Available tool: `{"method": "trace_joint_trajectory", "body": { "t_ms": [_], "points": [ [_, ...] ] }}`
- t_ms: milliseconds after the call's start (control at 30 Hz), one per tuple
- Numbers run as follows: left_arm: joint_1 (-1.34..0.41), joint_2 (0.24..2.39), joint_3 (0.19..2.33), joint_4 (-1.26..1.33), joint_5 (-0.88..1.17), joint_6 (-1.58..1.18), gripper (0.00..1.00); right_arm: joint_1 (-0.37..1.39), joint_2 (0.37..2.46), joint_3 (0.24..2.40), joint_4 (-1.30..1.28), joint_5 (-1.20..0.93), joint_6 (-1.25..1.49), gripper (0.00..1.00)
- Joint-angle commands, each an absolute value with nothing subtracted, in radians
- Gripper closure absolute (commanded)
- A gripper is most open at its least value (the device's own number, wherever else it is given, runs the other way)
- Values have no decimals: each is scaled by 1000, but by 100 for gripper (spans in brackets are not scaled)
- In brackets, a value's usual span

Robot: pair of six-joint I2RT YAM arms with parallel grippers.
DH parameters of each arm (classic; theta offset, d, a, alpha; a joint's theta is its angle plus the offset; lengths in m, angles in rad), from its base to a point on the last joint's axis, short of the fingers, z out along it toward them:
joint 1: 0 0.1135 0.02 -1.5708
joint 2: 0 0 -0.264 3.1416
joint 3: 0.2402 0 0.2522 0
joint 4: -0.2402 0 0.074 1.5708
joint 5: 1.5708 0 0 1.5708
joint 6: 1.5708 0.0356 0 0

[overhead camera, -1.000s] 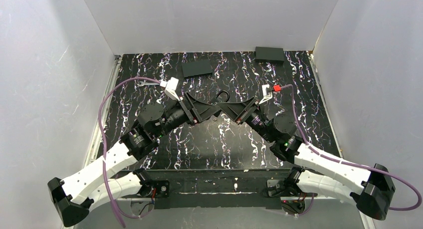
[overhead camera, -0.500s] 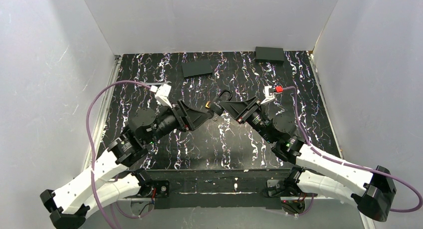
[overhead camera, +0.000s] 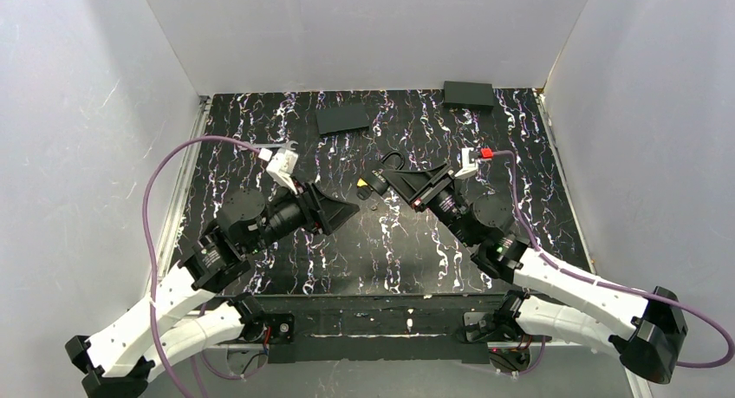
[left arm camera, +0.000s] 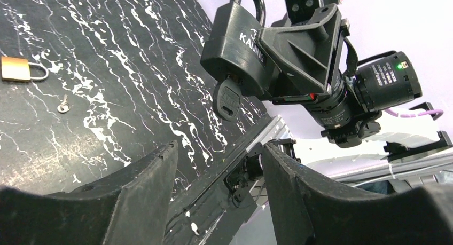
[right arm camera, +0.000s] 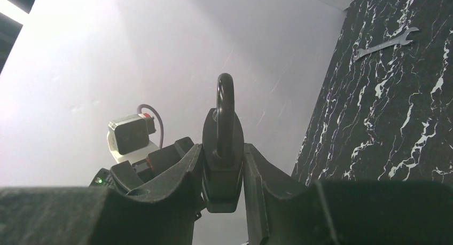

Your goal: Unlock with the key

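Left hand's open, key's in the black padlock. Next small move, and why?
Probably ease the left hand forward and close it on the rounded black head of the small key. The key sits ungripped in the black padlock clamped by the right hand, shackle apparently shut, so turning comes next.

Of the key point(left arm camera: 228, 99) only the head shows, its blade hidden inside the black padlock point(left arm camera: 235, 42)

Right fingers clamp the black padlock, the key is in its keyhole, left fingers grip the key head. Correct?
No: the left fingers are open and apart from the key, as the left wrist view shows. The right fingers do clamp the black padlock, key in its keyhole.
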State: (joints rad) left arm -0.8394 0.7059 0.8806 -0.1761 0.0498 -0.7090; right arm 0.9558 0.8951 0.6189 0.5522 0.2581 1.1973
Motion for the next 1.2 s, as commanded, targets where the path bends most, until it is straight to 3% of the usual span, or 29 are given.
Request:
{"method": "trace_joint_trajectory", "body": {
  "t_ms": [0, 533, 767, 1033, 1167],
  "points": [
    [-833, 732, 868, -85, 111, -671, 43, 957, 892, 704, 694, 244, 1233, 99],
    [-833, 810, 911, -55, 136, -626, 62, 956, 919, 722, 681, 185, 1250, 99],
    [-830, 811, 916, -66, 140, -615, 65, 957, 943, 729, 689, 144, 1248, 99],
    [-828, 818, 929, -100, 137, -588, 91, 957, 940, 735, 662, 155, 1250, 99],
    [-827, 823, 932, -120, 121, -568, 97, 957, 942, 762, 592, 159, 1253, 99]
  ]
}}
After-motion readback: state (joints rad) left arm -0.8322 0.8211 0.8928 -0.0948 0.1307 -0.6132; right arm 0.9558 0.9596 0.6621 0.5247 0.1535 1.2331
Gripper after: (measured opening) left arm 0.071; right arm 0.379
